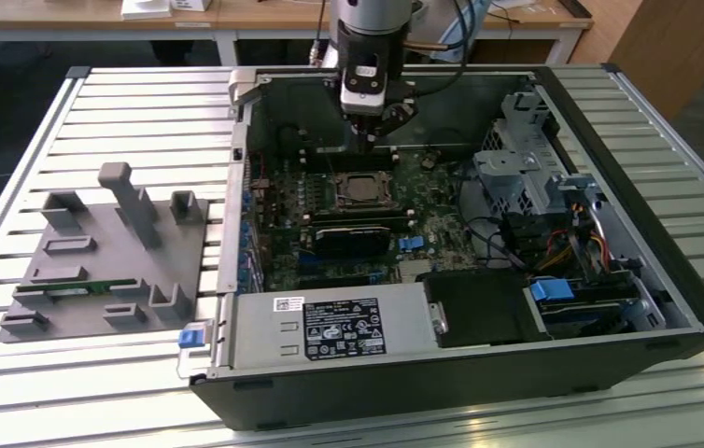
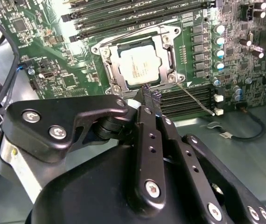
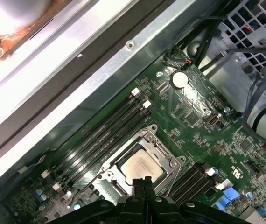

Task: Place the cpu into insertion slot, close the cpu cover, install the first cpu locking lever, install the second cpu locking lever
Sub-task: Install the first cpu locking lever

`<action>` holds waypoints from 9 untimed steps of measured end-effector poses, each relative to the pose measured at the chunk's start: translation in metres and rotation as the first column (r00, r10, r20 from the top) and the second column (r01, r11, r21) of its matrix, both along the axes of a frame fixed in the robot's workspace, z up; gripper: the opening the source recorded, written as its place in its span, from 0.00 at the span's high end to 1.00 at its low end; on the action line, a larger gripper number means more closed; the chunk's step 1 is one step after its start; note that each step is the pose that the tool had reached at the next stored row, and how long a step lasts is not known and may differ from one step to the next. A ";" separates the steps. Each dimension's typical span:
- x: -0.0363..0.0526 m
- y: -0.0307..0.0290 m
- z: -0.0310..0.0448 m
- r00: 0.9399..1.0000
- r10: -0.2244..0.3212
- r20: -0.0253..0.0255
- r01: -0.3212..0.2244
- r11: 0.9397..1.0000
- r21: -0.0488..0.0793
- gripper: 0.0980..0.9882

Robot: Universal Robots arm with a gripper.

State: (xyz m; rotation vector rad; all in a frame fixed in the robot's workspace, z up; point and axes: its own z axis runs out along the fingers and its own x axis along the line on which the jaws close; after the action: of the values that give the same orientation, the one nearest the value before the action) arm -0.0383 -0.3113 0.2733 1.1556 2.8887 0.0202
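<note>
The cpu lies flat in the insertion slot on the green board, its silver top showing. The cpu cover lies down over it, framing the chip through its window. A thin wire locking lever juts out from one socket corner over the memory slots. Another wire lever runs along the socket's opposite edge. My gripper hovers just beside the socket's edge, its black fingers pressed together and holding nothing. It points straight down above the socket in the exterior view, and its tips show at the chip's edge.
The open computer case surrounds the board with tall walls. A black ridged module and the power supply sit nearer the camera. Drive cage and cables fill the exterior view's right. A grey fixture block stands outside on the left.
</note>
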 end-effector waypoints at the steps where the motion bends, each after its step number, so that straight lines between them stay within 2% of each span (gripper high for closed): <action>1: 0.0000 0.0000 0.0000 1.000 0.007 0.000 -0.007 1.000 0.000 0.98; 6: 0.0000 0.0000 0.0000 0.999 0.051 0.000 -0.051 0.999 0.000 0.98; 9: 0.0000 0.0000 -0.0001 0.995 0.099 0.000 -0.099 0.995 0.000 0.98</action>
State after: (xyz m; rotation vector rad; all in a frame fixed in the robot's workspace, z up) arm -0.0383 -0.3113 0.2732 1.0115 2.9430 0.0226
